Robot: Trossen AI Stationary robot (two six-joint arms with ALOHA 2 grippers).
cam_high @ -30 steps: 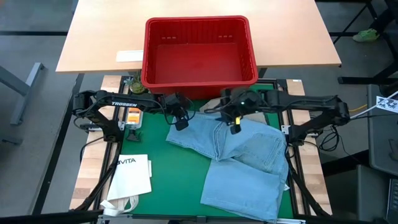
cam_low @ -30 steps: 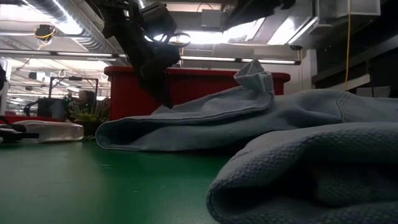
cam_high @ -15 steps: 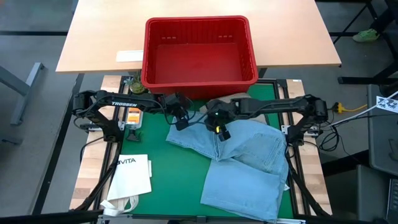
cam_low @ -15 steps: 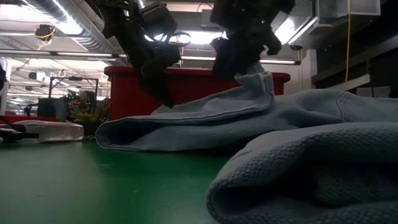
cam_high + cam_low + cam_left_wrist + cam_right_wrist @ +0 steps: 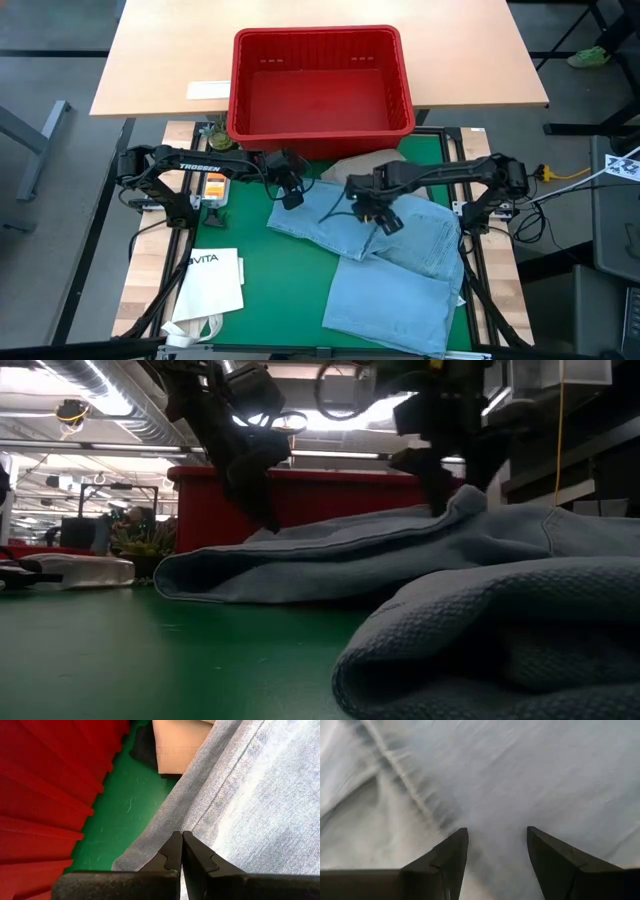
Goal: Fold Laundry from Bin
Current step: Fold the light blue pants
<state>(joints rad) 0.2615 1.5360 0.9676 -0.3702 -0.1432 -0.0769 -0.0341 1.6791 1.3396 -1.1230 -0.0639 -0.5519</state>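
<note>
The light blue jeans (image 5: 400, 255) lie crumpled and partly folded on the green mat (image 5: 270, 270), in front of the red bin (image 5: 320, 80). A khaki garment (image 5: 362, 165) lies on the mat and peeks out between bin and jeans. My left gripper (image 5: 292, 200) is shut at the jeans' far left corner. My right gripper (image 5: 385, 222) points straight down over the middle of the jeans, open, with denim below its fingers (image 5: 455, 845). My left gripper sets its shut fingertips (image 5: 181, 840) on the jeans beside the seam at their far left edge (image 5: 165, 827), slanting down from the table's left. Whether any cloth is caught between them I cannot tell. The jeans lie on the mat there. My right gripper comes from above with its fingers apart. In the low view one fingertip (image 5: 437, 495) reaches the jeans' raised fold (image 5: 465, 505). Nothing is pinched between the fingers.
A white paper bag (image 5: 212, 280) printed VITA lies at the mat's near left. The red bin stands on the wooden table (image 5: 160, 60) beyond the mat. Small items (image 5: 213, 185) lie under my left arm. Bare mat shows left of the jeans.
My right gripper has come down onto the jeans, tipping from a slant to point straight down, and has shifted toward the table's right and near edges, staying open. The jeans' raised hump stands lower now. The khaki garment, earlier under the arm, shows.
</note>
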